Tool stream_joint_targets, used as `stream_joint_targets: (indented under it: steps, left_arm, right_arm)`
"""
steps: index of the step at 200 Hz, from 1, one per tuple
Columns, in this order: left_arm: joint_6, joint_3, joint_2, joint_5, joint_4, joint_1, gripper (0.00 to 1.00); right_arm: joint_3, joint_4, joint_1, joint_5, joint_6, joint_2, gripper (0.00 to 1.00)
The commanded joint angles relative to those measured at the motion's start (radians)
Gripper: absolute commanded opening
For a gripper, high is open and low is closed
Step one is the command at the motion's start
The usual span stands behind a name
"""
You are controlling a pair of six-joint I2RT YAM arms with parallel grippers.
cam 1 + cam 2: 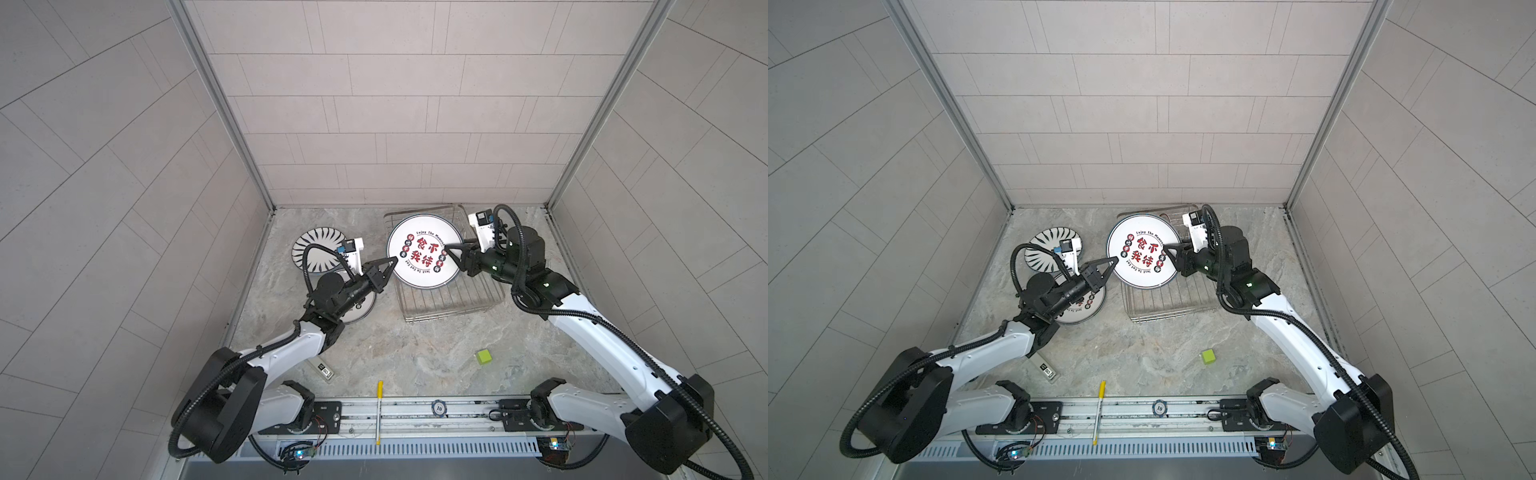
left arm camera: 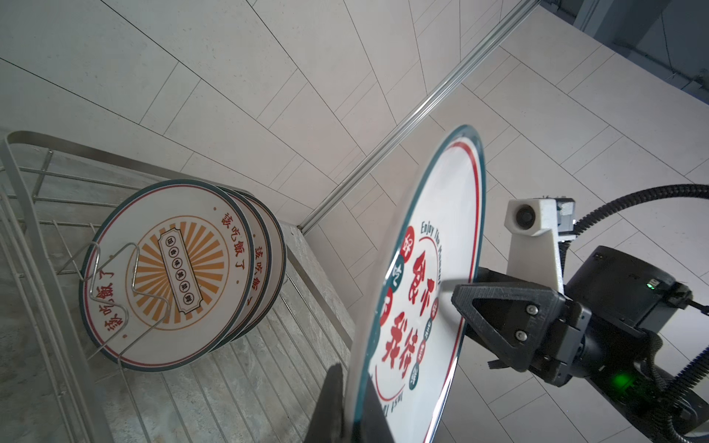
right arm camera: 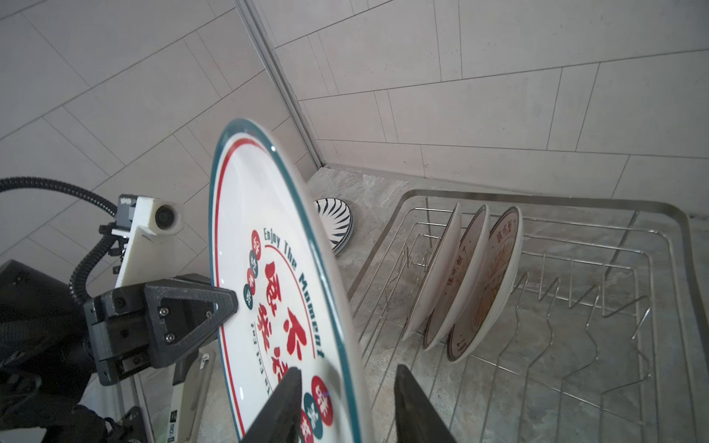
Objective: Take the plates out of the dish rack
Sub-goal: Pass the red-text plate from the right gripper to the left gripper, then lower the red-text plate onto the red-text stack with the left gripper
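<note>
While the left gripper (image 1: 394, 260) clamps one rim of the lettered plate (image 1: 423, 251), raised over the dish rack (image 1: 453, 309), the right gripper (image 1: 446, 249), jaws apart, straddles the opposite rim: seemingly a handover; the right must next close on it.

The grey marble-look tabletop (image 1: 374, 353) carries the silver wire dish rack (image 1: 453, 305) directly below the right claw (image 1: 445, 248). Behind the left claw (image 1: 395, 259), by its wrist, lies a dark-striped plate (image 1: 309, 249), perhaps a stack of several. A white plate with characters (image 1: 362, 312) lies flat under that arm. Well back from both claws, toward the robot's base, lie a green cube (image 1: 483, 356), a white labelled tag (image 1: 323, 370) and a yellow pen (image 1: 379, 390) that reaches onto the rail (image 1: 469, 409).
</note>
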Motion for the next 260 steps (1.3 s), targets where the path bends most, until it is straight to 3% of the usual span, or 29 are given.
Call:
stream_joint_targets:
  steps: [1,42,51,140,179,230,260]
  left_arm:
    - [-0.022,0.005,-0.012,-0.008,0.07,0.008,0.0]
    - [-0.029,0.002,-0.011,-0.011,0.072,0.014,0.0]
    - [-0.031,0.001,-0.009,-0.014,0.074,0.016,0.0]
    - [-0.1,-0.028,-0.017,-0.053,0.075,0.065,0.0]
    - [-0.109,-0.044,-0.07,-0.132,-0.016,0.077,0.0]
    - [-0.096,-0.061,-0.241,-0.296,-0.292,0.092,0.0]
    - [-0.161,-0.103,-0.301,-0.31,-0.299,0.124,0.0]
  right_arm:
    - [0.003,0.008,0.003,0.015,-0.006,-0.001,0.7]
    - [0.009,-0.011,0.003,0.021,-0.003,0.006,0.9]
    - [0.015,-0.022,0.003,0.025,-0.002,0.01,0.99]
    - [0.012,0.005,0.024,0.128,0.017,0.018,0.99]
    - [0.036,-0.018,0.083,0.207,-0.022,0.028,0.99]
    - [0.1,-0.041,0.186,0.258,-0.08,0.114,0.99]
    - [0.143,-0.04,0.242,0.316,-0.1,0.177,0.99]
